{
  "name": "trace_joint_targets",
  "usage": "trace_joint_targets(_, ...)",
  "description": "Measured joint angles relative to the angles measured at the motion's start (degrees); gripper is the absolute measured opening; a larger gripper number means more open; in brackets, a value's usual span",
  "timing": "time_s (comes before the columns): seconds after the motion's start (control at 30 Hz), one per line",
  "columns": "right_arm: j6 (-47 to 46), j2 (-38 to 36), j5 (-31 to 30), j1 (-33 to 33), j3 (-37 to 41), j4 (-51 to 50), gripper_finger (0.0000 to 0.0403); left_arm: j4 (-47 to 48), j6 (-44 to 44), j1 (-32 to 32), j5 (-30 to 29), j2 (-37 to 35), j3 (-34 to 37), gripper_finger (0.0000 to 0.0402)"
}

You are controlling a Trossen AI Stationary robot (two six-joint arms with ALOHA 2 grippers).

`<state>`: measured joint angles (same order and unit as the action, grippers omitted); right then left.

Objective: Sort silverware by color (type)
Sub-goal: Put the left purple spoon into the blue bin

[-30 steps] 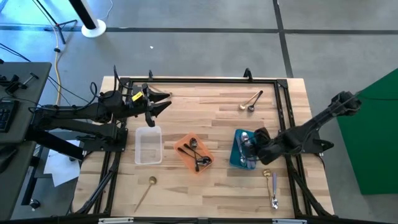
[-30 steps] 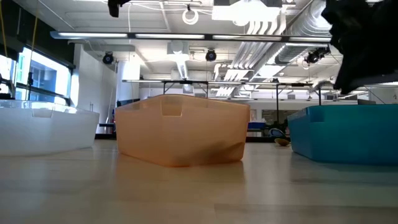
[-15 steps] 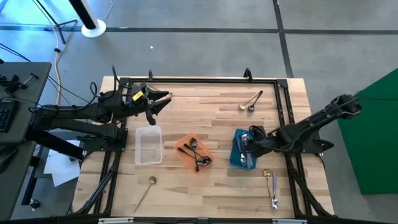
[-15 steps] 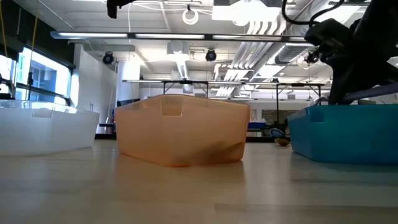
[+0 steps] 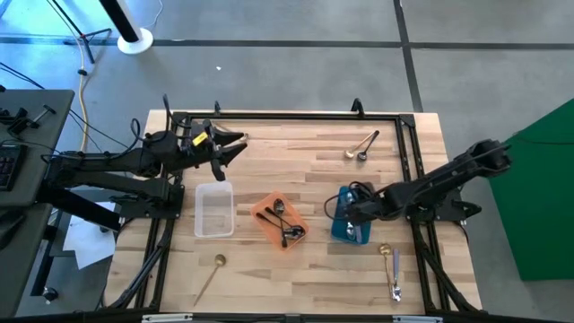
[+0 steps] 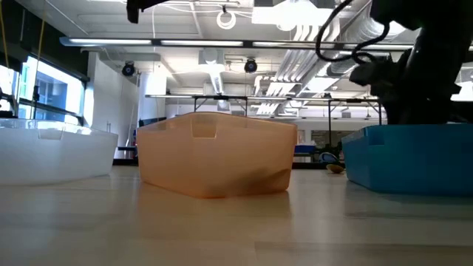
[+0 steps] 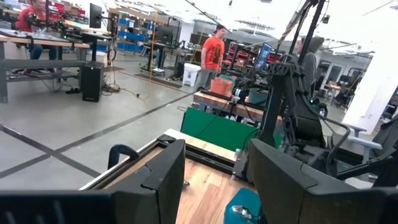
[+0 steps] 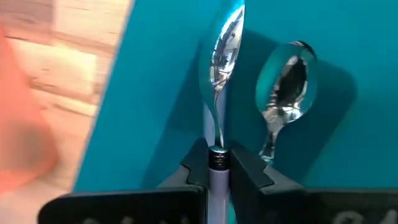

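My right gripper [image 5: 346,212] hovers over the blue tray [image 5: 337,226], shut on a spoon with a silver bowl [image 8: 225,43] and a lilac handle. Another silver spoon [image 8: 283,87] lies on the tray's floor. Dark spoons [image 5: 285,224] lie in the orange tray [image 5: 265,218]. The clear tray [image 5: 214,209] stands left of it. Loose on the table are a gold spoon [image 5: 215,265], two spoons [image 5: 362,148] at the far right, and more [image 5: 393,269] at the near right. My left gripper [image 5: 235,144] waits open at the far left, nothing between its fingers [image 7: 163,177]. My right gripper pinches the spoon between its two fingertips, where the lilac handle meets the metal neck [image 8: 217,157]. The fingers slant steeply down, and the spoon runs on along them, bowl foremost, over the blue tray's floor. Whether the bowl touches the floor cannot be told.
A black frame [image 5: 287,117] runs round the table's edges. In the low view the orange tray [image 6: 214,155] stands in the middle, the clear tray [image 6: 52,151] to one side, the blue tray [image 6: 410,159] to the other. Mostly bare wood lies between the trays and the far edge.
My right gripper has gone toward the table's left edge and down over the blue tray, tipping steeper, still shut on the lilac-handled spoon, which has gone with it.
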<state>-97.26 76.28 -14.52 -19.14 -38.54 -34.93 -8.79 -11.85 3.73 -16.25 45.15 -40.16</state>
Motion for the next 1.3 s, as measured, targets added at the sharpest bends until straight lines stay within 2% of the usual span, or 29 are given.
trace_joint_targets(0.37,-0.23,7.89,0.5,0.04,-0.18,2.3,0.0021,0.46,-0.06,0.01,-0.01,0.02,0.0,0.0165)
trace_joint_targets(0.73,-0.26,8.76,1.55,0.04,-0.09,2.15,0.0022,0.43,-0.07,0.02,0.0,0.02,0.0,0.0165)
trace_joint_targets(0.97,-1.72,8.88,2.42,0.04,0.0,1.7,0.0075,0.4,-0.07,0.01,-0.01,0.01,0.0,0.0165)
trace_joint_targets(1.3,-1.7,8.86,2.75,0.04,0.0,1.98,0.0085,0.43,-0.1,0.02,0.0,0.02,0.0,0.0165)
